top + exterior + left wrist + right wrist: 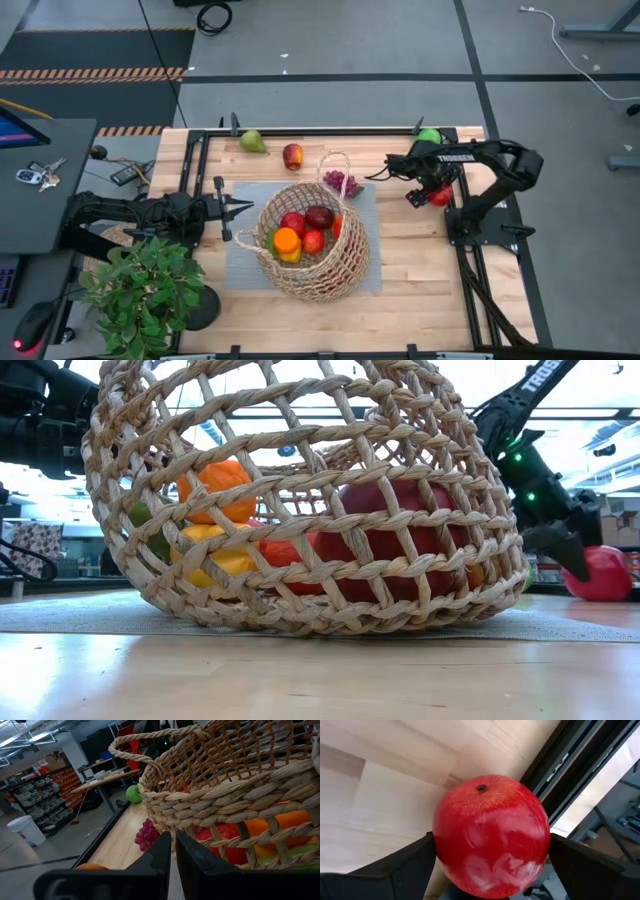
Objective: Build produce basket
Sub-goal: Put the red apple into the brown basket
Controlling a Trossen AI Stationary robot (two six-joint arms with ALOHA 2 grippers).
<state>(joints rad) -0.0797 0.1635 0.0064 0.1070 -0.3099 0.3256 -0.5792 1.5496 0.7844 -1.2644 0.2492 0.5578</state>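
1. Basket point(312, 250): tan open-weave wicker, standing upright on the grey mat, centre of the high view, one loop handle toward the top.
2. Inside it: orange point(286, 240), yellow pepper point(222, 560), several red pieces, one dark red piece point(320, 216).
3. Grapes point(340, 181) just above the basket.
4. Pear point(252, 141), red-yellow apple point(292, 156) upper centre-left.
5. Green apple point(429, 135), red apple point(491, 836) upper right.
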